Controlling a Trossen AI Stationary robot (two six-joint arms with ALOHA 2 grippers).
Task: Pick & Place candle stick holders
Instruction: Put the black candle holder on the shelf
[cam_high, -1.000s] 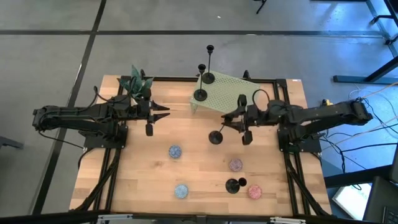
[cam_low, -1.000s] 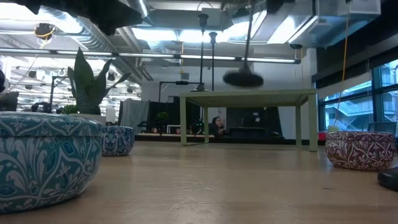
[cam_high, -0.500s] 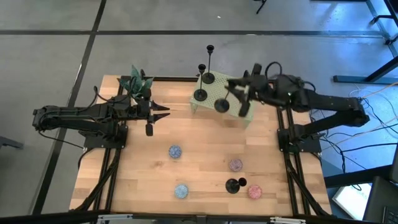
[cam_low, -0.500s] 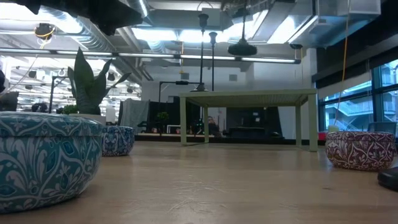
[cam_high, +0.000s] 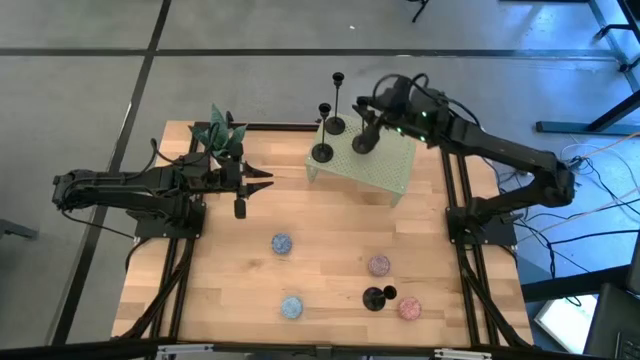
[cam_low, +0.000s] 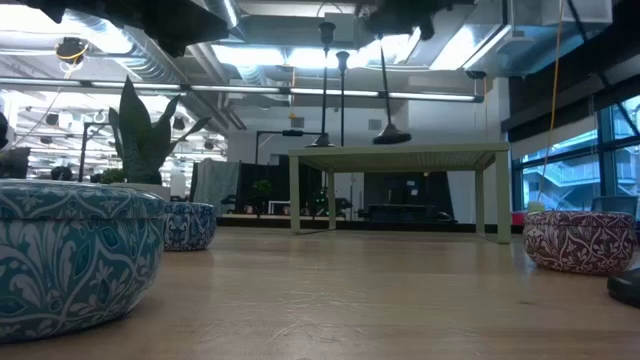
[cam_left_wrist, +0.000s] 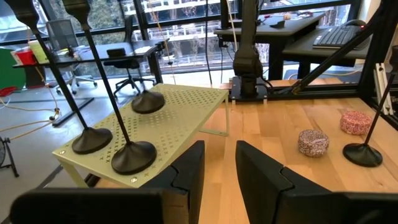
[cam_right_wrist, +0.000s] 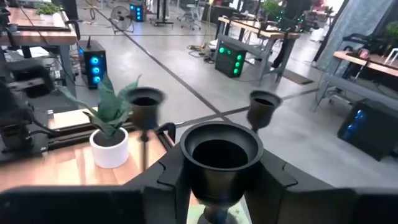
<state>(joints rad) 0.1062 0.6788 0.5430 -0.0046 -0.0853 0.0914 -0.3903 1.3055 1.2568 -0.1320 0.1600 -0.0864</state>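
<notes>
The right arm reached from the right edge toward the upper middle of the high view, its right gripper (cam_high: 367, 125) clamped on something there. The left arm lay stretched across the left middle, its left gripper (cam_high: 262, 180) pointing rightward, fingers narrowly parted.

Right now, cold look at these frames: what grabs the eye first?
The right claw grips a black candlestick near its cup top, its base just at the pale green perforated stand at the table's far edge. Two more candlesticks already stand on it. A fourth candlestick waits on the wooden table near the front, among small patterned tins; the left claw idles, empty.
</notes>
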